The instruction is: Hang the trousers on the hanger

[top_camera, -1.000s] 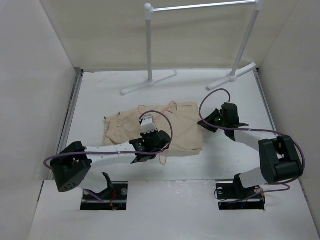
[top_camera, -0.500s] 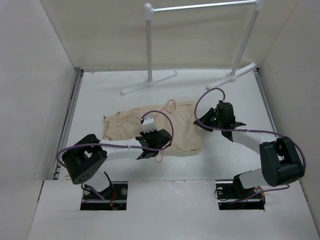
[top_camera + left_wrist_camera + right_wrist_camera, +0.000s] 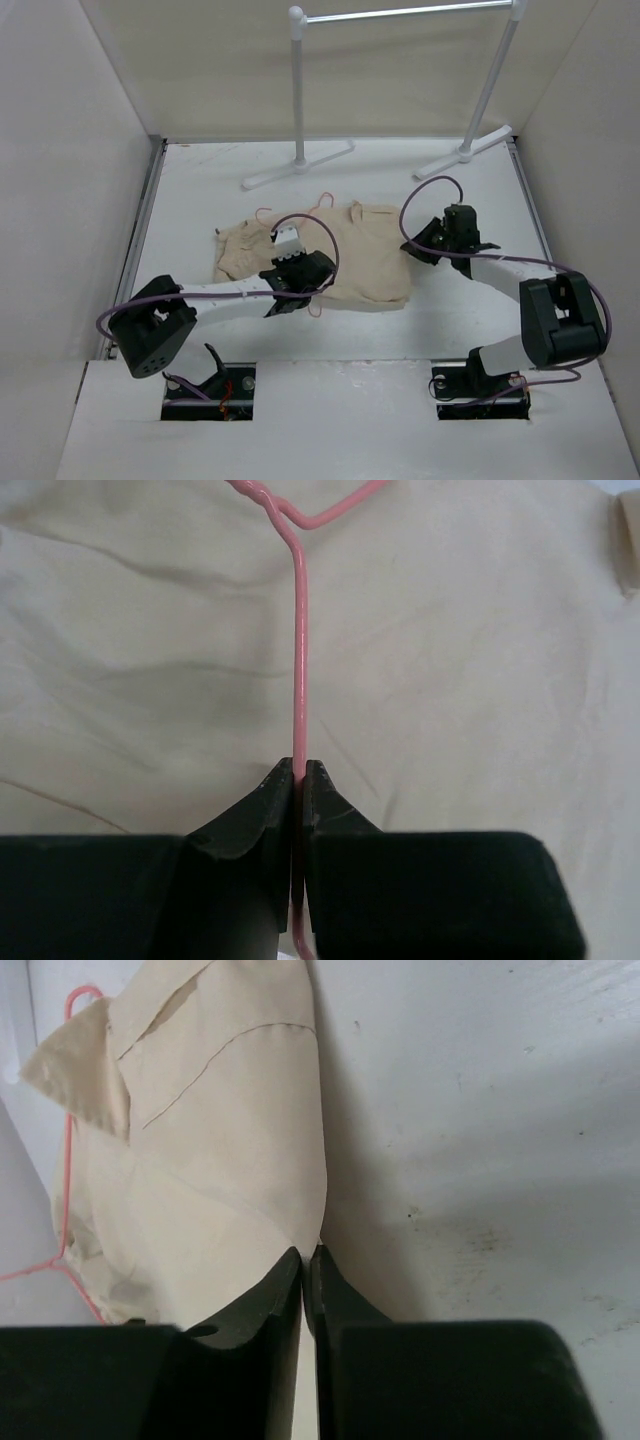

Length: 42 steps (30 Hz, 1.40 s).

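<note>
The beige trousers [image 3: 355, 255] lie bunched on the white table in the middle of the top view. The thin pink hanger [image 3: 322, 195] pokes out past their far edge and shows again at the near edge. My left gripper [image 3: 300, 272] is shut on the hanger wire [image 3: 299, 660], which runs straight up from the jaws over the cloth [image 3: 150, 660]. My right gripper [image 3: 428, 246] is shut on the right edge of the trousers [image 3: 220, 1160]; the hanger [image 3: 68, 1150] shows at the far left of that view.
A white pipe garment rack [image 3: 298, 90] stands at the back, its feet [image 3: 300, 165] on the table just beyond the trousers. White walls close in the left and right sides. Purple cables loop over both arms.
The trousers lie about where they were; the hanger has shifted slightly toward the back and left. My left gripper moved with the hanger; my right gripper barely moved, holding the cloth edge.
</note>
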{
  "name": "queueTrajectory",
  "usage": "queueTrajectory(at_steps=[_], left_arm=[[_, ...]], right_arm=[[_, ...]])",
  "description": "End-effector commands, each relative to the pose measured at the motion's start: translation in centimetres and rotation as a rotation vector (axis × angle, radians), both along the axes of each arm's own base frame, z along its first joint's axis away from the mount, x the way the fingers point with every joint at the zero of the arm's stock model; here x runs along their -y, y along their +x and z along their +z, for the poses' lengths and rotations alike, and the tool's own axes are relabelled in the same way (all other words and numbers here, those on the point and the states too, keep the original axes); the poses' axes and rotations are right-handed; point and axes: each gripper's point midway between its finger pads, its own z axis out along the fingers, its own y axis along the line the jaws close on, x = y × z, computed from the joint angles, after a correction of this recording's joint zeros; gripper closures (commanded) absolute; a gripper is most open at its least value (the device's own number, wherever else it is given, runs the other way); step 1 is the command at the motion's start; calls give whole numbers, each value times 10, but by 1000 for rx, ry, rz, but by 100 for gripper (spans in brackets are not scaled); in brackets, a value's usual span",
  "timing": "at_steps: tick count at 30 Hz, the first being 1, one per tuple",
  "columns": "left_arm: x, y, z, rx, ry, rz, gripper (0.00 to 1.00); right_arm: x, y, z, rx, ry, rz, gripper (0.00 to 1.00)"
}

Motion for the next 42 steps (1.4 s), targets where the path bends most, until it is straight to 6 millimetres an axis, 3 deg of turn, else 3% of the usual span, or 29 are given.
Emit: queueTrajectory(at_steps=[1,5,8,10,13,15,18,22,25,29,34,42], left_arm=[[14,1,32,83,-44,-15,100],[32,-10,50,124,-14,-79,100],[35,-16,72,169,1,-93,100],[34,-17,89,200,20,-99,100],[32,-22,108,243,34,-109,100],[30,-25,114,256,29,-117,100],[26,-29,118,266,8,-120,100],[25,-33,121,274,-7,-131,100],[25,-35,119,272,2,-134,100],[29,-36,116,269,4,-141,100],[37,-38,114,262,-6,-157,100],[40,-44,110,255,-27,-174,100]], right_arm=[[0,14,6,37,-27,-4,79],[0,10,14,55,-30,3,46],[5,7,45,121,-53,-1,33],[2,2,78,187,-56,15,31],[-17,-7,131,320,-22,82,40],[-43,-17,157,377,32,174,51],[-99,-31,179,423,158,348,52],[-163,-42,188,409,324,478,43],[-195,-53,181,363,379,536,43],[-220,-68,166,320,398,589,43],[-232,-80,168,335,429,636,41],[-237,-79,169,329,445,652,42]])
